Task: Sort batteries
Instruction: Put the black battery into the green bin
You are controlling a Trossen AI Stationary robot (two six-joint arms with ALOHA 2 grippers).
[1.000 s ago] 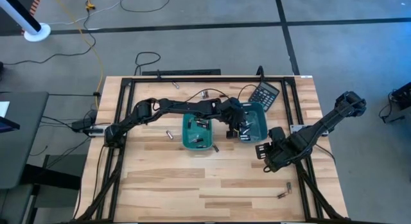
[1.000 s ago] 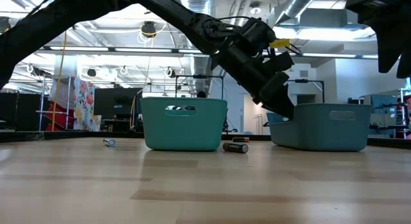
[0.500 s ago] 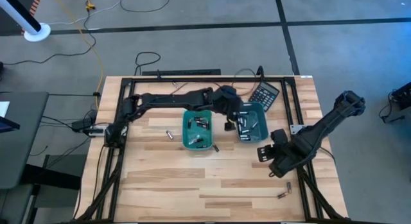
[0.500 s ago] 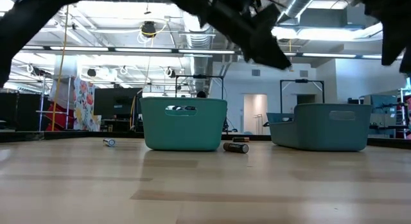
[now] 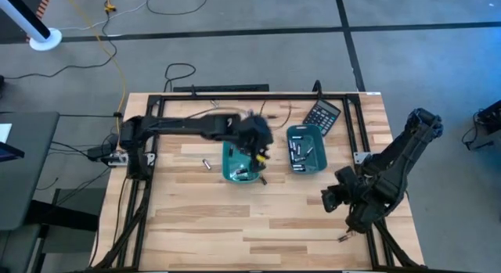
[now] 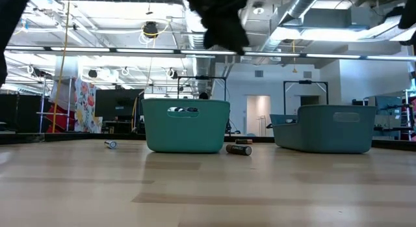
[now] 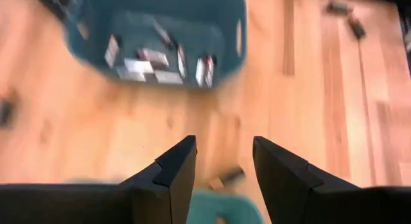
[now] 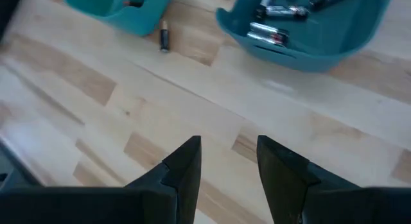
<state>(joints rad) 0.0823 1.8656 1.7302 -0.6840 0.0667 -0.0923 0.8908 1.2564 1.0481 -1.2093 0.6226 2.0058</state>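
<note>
Two teal trays stand mid-table: the left tray and the right tray, each holding several batteries. Loose batteries lie on the wood: one by the left tray's near right corner, one left of that tray, and two near the front right. My left gripper hangs open and empty high above the left tray's right part. My right gripper hovers open and empty over bare wood nearer than the right tray.
A black calculator lies at the far right, behind the right tray. More small batteries lie near the far edge. A black metal frame runs around the tabletop. Bare wood spans the near half of the table.
My left gripper has risen out of the right tray and swung toward the table's left; it now stands high over the left tray. My right gripper has drifted toward the near edge and turned somewhat. Trays and loose batteries have stayed in place.
</note>
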